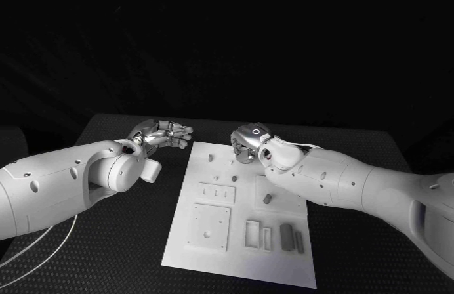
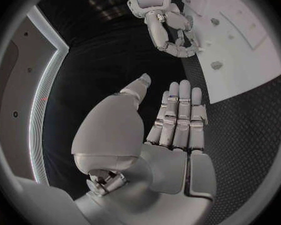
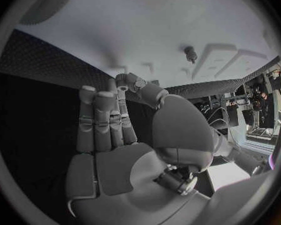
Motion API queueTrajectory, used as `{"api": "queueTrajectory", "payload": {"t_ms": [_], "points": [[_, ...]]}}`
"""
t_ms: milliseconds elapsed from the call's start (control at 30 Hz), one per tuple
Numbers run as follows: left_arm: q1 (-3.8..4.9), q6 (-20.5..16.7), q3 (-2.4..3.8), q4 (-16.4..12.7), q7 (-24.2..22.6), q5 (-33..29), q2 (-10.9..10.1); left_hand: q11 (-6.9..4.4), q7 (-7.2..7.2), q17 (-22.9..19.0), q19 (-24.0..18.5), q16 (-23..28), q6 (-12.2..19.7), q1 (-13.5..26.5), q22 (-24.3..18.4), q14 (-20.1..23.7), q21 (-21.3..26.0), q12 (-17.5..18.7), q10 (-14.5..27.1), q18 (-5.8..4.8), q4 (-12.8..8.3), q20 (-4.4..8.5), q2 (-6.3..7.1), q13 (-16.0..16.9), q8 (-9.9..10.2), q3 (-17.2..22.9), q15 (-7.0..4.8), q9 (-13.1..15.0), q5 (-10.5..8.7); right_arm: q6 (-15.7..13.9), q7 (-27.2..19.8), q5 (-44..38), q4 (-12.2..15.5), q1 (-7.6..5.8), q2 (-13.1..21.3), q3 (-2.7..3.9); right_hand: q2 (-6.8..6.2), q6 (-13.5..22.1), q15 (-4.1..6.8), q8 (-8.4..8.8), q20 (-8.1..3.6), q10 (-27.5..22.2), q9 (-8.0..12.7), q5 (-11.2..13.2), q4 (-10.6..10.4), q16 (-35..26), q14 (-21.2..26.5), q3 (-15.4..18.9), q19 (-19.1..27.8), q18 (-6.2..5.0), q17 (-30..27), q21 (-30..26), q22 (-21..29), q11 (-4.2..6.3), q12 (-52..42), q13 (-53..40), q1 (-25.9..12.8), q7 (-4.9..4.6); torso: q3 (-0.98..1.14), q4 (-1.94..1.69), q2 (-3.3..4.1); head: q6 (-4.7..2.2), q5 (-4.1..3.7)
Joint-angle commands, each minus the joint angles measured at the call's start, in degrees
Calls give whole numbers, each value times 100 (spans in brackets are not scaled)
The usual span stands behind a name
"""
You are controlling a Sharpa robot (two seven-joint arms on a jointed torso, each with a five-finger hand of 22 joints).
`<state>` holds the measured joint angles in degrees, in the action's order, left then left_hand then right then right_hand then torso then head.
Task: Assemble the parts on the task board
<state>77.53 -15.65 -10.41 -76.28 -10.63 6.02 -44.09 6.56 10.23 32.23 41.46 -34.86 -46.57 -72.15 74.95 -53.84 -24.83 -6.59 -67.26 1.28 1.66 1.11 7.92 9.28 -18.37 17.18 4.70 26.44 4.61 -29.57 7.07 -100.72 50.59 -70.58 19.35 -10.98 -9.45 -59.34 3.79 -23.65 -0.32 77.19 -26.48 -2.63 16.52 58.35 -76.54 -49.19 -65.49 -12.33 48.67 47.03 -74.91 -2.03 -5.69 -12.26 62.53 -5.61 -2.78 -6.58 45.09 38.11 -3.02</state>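
Lying flat on the black, finely dimpled table (image 1: 113, 254), the white rectangular task board (image 1: 213, 251) runs its long axis away from the robot. Small grey parts (image 1: 287, 232), mostly slim upright-edged blocks, sit beside its near recesses. The left hand (image 1: 163, 135), of smooth silver metal, hovers beside the board's far-left corner, fingers extended, holding nothing. The right hand (image 1: 248, 140) hangs over the far edge, fingers curled, probably holding a small part.

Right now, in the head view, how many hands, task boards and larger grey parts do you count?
Hands: 2, left hand and right hand
Task board: 1
Larger grey parts: 3
Total: 6
The smaller pieces on the board are left out of this count.
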Motion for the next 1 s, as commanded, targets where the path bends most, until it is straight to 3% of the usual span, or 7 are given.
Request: {"api": "queueTrajectory", "payload": {"t_ms": [33, 667, 1000], "points": [[9, 19, 5, -2, -35, 17, 9, 22, 32, -9, -36, 22, 5, 57, 98, 32, 22, 25, 1, 33, -9, -3, 10, 7, 36, 30, -2, -6, -19, 291, -104, -23, 15, 94, -2, -43, 0, -65, 55, -19, -34, 43, 3, -18, -5, 39, 38, -24, -17, -267, -8, 28, -115, -5, -11, -77, 68, 5, 0, -2, 2, 6, -3], [9, 25, 5, 24, -32, 17, 17, 23, 32, -10, -37, 23, 6, 61, 98, 34, 22, 36, 2, 34, -13, -4, 10, 9, 40, 34, -1, -5, -19, 127, -121, 7, 71, 104, 4, -43, -9, -73, 57, -17, -35, 50, -1, -18, -4, 49, 39, -39, -18, -267, -12, 35, -114, -3, -8, -87, 65, 8, -6, 2, 3, 4, 4], [8, 27, 5, 32, -32, 16, 30, 24, 32, -10, -37, 23, 7, 64, 98, 34, 22, 41, 3, 34, -14, -4, 11, 11, 43, 36, 0, -5, -19, 252, -77, 8, 42, 105, -15, -43, -16, -77, 58, -16, -36, 53, -4, -18, -4, 55, 40, -47, -18, -267, -14, 39, -113, -2, -6, -93, 62, 9, -7, 2, 4, 3, -11]]}}
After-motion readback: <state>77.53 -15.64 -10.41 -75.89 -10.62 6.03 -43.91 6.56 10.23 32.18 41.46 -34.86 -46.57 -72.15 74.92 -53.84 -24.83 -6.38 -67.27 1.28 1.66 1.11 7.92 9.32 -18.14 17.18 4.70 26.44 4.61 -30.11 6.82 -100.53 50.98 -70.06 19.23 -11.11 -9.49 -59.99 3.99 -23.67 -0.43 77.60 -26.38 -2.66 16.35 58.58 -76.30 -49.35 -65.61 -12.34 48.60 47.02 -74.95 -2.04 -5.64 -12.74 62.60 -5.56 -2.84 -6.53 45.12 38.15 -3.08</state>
